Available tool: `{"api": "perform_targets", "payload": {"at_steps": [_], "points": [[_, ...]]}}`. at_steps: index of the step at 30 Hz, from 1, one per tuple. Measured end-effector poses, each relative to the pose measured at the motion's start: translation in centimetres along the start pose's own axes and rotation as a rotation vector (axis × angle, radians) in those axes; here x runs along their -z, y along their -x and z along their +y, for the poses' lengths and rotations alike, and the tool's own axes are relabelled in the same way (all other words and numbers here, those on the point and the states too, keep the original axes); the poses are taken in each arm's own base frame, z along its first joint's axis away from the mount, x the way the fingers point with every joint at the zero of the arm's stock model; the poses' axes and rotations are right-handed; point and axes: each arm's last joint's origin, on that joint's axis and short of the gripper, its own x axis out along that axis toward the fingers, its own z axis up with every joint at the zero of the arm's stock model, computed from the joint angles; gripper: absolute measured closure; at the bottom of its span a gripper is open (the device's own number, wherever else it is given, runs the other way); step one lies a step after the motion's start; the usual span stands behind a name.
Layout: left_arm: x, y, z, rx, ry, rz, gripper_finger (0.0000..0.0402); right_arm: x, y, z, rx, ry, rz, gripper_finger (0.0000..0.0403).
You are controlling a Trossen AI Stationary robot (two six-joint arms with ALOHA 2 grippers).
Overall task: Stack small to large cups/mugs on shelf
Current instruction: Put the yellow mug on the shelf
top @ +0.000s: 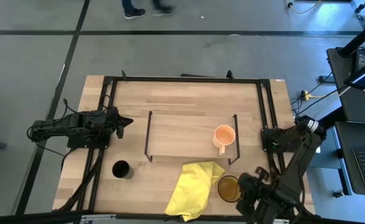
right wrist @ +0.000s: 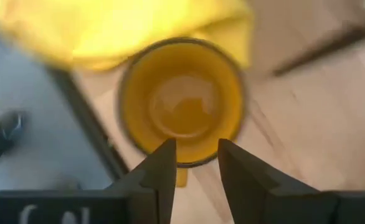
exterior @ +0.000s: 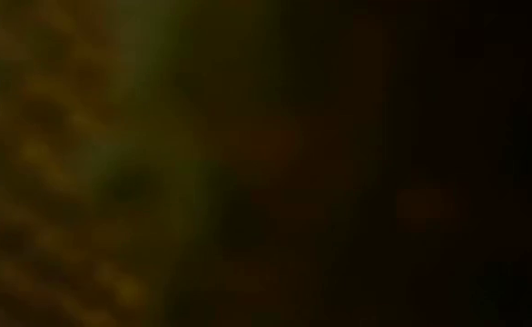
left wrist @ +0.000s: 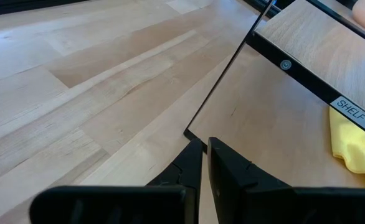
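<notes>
The peach-orange mug (top: 223,137) stands upright on the right end of the shelf (top: 182,134). The small black cup (top: 121,169) stands on the table in front of the shelf's left end. The amber mug (top: 228,188) stands on the table at the near right, beside the yellow cloth (top: 195,186). My right gripper (right wrist: 195,158) is open above the amber mug (right wrist: 182,102), pointing down, with a finger on either side of the mug's handle (right wrist: 181,177). My left gripper (left wrist: 204,162) is shut and empty, well above the table by the shelf's left end frame (left wrist: 226,74).
The yellow cloth lies crumpled at the near edge, touching the amber mug's side. Black rails (top: 266,118) run along the table's left, right and far sides. There is bare wood between the black cup and the cloth. A person's feet (top: 146,9) show beyond the far edge.
</notes>
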Motion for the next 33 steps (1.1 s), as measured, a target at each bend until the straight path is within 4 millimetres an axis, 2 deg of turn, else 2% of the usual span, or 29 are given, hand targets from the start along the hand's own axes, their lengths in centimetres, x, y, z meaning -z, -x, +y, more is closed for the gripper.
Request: {"api": "perform_targets", "payload": {"at_steps": [3, 6, 8, 12, 15, 21, 23, 26, 28, 31, 33], "points": [[0.0, 0.0, 0.0, 0.001, 0.0, 0.0, 0.0381, 0.2, 0.1, -0.6, 0.049, -0.239, -0.053, 0.0283], [0.0, 0.0, 0.0, 0.001, 0.0, 0.0, 0.0381, -0.2, -0.2, -0.9, 0.097, -0.479, 0.013, 0.0283], [0.0, 0.0, 0.0, 0.0, 0.0, 0.0, 0.0381, -0.6, -0.4, -0.9, 0.12, -0.554, 0.062, 0.0283], [0.0, 0.0, 0.0, 0.001, 0.0, 0.0, 0.0381, -1.6, -0.7, -0.9, 0.142, -0.634, 0.13, 0.0283], [0.0, 0.0, 0.0, 0.001, 0.0, 0.0, 0.0381, -3.1, -1.2, -0.8, 0.124, -0.681, 0.134, 0.0283], [0.0, 0.0, 0.0, 0.001, 0.0, 0.0, 0.0381, -6.2, -2.1, -2.1, 0.207, -0.662, 0.169, 0.0283], [0.0, 0.0, 0.0, 0.0, 0.0, 0.0, 0.0381, -6.6, -1.8, -2.0, 0.154, -0.669, 0.165, 0.0283], [0.0, 0.0, 0.0, 0.0, 0.0, 0.0, 0.0381, -6.0, -0.1, -1.4, 0.051, -0.681, 0.101, 0.0283], [0.0, 0.0, 0.0, 0.0, 0.0, 0.0, 0.0381, -5.4, 1.9, -1.3, -0.001, -0.695, 0.035, 0.0283], [0.0, 0.0, 0.0, 0.0, 0.0, 0.0, 0.0381, -5.3, 5.9, -2.8, 0.004, -0.692, -0.059, 0.0283], [0.0, 0.0, 0.0, 0.001, 0.0, 0.0, 0.0381, -5.7, 8.1, -3.5, -0.09, -0.711, -0.043, 0.0283]]}}
